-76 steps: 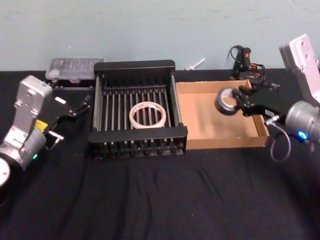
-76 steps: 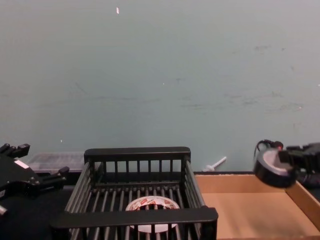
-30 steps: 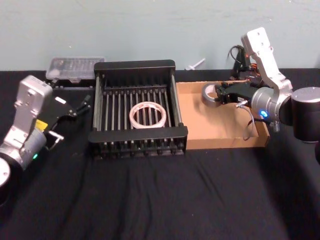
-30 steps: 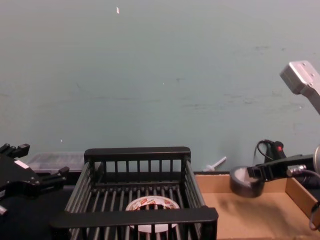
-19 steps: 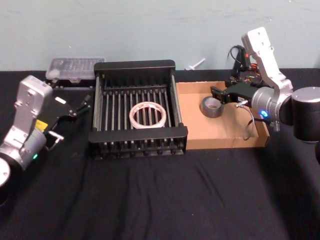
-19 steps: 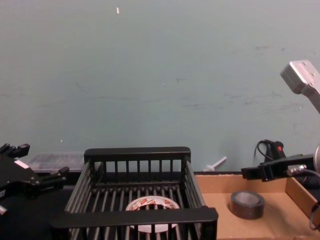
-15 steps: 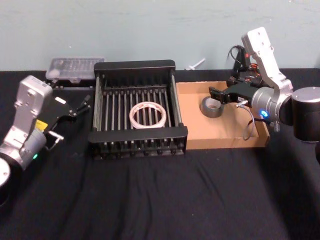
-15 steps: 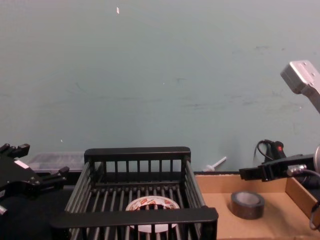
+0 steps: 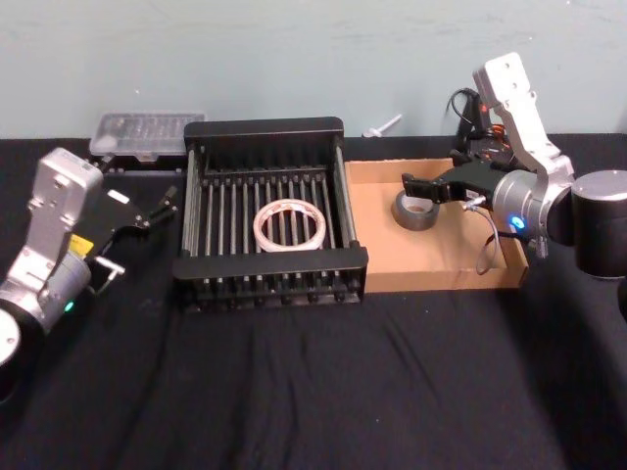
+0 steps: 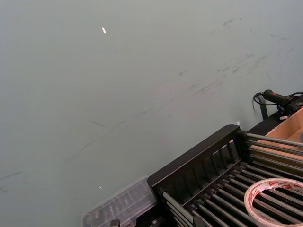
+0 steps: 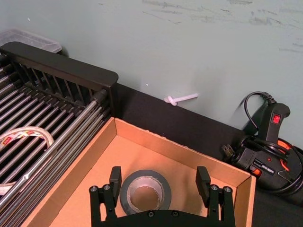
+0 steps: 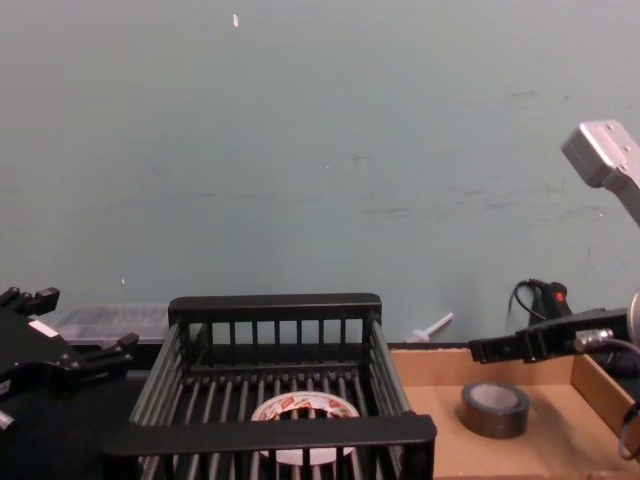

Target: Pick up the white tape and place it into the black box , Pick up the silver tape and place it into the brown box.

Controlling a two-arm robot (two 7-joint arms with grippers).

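Note:
The silver tape (image 9: pixel 404 213) (image 11: pixel 144 176) (image 12: pixel 495 408) lies flat on the floor of the brown box (image 9: pixel 441 279) (image 11: pixel 94 179) (image 12: pixel 470 445), toward its back. My right gripper (image 9: pixel 416 188) (image 11: pixel 159 177) hovers just above it, open, with the jaws spread wider than the roll and touching nothing. The white tape (image 9: pixel 289 224) (image 10: pixel 272 182) (image 11: pixel 26 133) (image 12: pixel 305 408) rests on the slatted floor of the black box (image 9: pixel 269 262) (image 10: pixel 199 161) (image 12: pixel 270 432). My left gripper (image 9: pixel 160 208) (image 12: pixel 85 320) is parked left of the black box, open and empty.
A clear plastic case (image 9: pixel 147 132) (image 10: pixel 123 205) sits behind the black box at the left. A black and orange tool with cable (image 9: pixel 480 113) (image 11: pixel 270 137) and a small white piece (image 9: pixel 382 125) (image 11: pixel 180 99) lie behind the brown box. Black cloth covers the table.
My right gripper opened and let the silver tape drop onto the brown box's floor; its jaws then spread wider. The left arm has not moved.

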